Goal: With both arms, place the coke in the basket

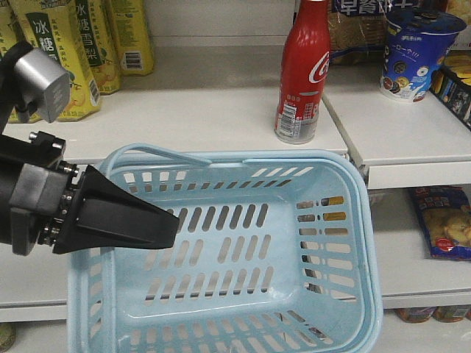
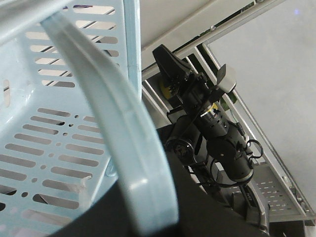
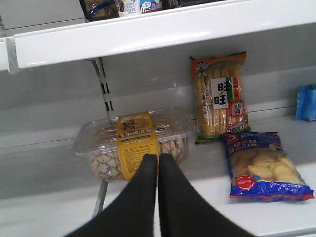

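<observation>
The red plastic bottle of coke (image 1: 300,81), marked with white print and a barcode patch, is seen standing upright on the white shelf (image 1: 206,110). It is placed just beyond the far rim of the pale blue slotted plastic basket (image 1: 265,156), toward that rim's right end, and is touched by nothing. Its long axis is vertical.

The black wedge-shaped left gripper (image 1: 173,226) is laid across the basket's left wall and appears clamped on a pale blue band. That band is the basket's handle.

The black right gripper (image 3: 158,157) is shown pressed together on nothing. It is aimed at a lower shelf (image 3: 49,212), where a clear plastic snack box (image 3: 133,143) lies, and the coke is absent from that view.

As the left gripper is taken up by the basket, the right gripper is judged the one to be raised, spread and brought sideways around the bottle's body.
</observation>
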Robot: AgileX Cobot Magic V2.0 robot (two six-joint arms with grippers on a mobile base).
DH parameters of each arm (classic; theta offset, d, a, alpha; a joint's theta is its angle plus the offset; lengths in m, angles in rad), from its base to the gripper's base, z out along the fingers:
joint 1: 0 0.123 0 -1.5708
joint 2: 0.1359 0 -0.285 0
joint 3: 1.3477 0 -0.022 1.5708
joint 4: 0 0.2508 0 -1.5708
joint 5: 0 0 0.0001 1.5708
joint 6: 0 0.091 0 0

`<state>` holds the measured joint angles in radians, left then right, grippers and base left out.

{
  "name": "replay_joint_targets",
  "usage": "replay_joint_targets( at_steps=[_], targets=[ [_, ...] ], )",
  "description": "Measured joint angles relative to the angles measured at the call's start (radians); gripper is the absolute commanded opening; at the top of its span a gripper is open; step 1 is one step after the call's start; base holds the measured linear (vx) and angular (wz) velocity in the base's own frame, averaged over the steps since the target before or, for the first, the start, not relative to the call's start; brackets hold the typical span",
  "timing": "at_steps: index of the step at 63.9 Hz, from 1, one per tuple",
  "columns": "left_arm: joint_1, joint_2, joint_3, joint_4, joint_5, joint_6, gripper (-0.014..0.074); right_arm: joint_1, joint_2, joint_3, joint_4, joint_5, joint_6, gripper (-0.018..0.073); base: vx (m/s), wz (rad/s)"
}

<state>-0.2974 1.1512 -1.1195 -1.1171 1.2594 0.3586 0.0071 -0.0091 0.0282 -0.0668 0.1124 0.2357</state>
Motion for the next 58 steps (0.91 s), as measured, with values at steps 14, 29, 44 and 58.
replay_joint_targets(
  at_steps=[14, 29, 44, 58],
  targets=[
    [0.0, 0.0, 0.0, 0.0, 0.0, 0.0, -0.0008, 0.0, 0.0, 0.0, 0.0, -0.001, 0.0, -0.0005, 0.0, 0.0],
    [0.0, 0.0, 0.0, 0.0, 0.0, 0.0, -0.0008, 0.0, 0.0, 0.0, 0.168, -0.14, 0.108, -0.0005, 0.0, 0.0],
    [0.0, 0.0, 0.0, 0.0, 0.0, 0.0, -0.0008, 0.0, 0.0, 0.0, 0.434, -0.334, 0.18, -0.0005, 0.0, 0.0],
    [0.0, 0.0, 0.0, 0.0, 0.0, 0.0, -0.0008, 0.0, 0.0, -0.083, 0.408, -0.156, 0.184, -0.0001, 0.0, 0.0]
  ],
)
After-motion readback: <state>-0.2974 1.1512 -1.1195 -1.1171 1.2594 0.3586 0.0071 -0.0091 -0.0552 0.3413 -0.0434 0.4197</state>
